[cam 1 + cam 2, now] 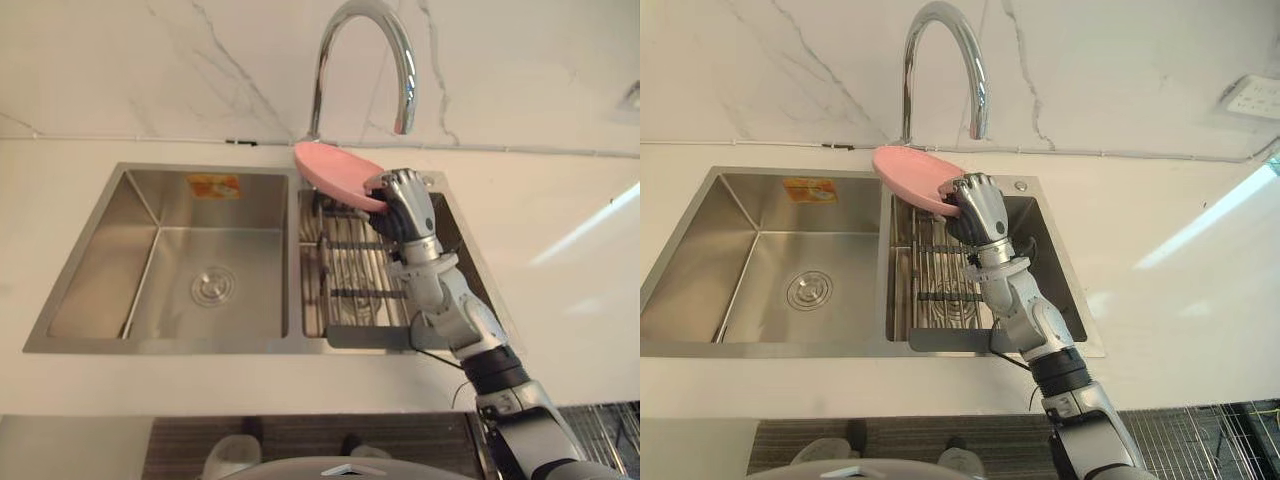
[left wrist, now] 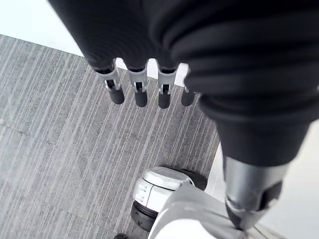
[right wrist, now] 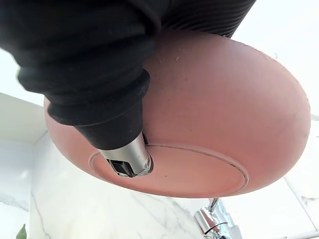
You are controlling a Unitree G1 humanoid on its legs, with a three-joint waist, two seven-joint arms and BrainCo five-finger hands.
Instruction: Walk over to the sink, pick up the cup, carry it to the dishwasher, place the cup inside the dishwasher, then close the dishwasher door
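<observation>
The right hand pinches the right rim of the shallow round pink dish, with its fingers curled over the edge and its thumb pressed against the underside. The held item reads as a dish rather than a cup.

The dish hangs tilted above the far end of the right basin of the stainless steel double sink. It is over the wire drying rack and just below the spout of the curved chrome faucet.

The left hand hangs over grey carpet, fingers straight and slightly apart.

Hazards:
- An edge pinch on a smooth dish may slip during transport.
- A straight upward lift may strike the spout.
- A low swing may catch the rack.
</observation>
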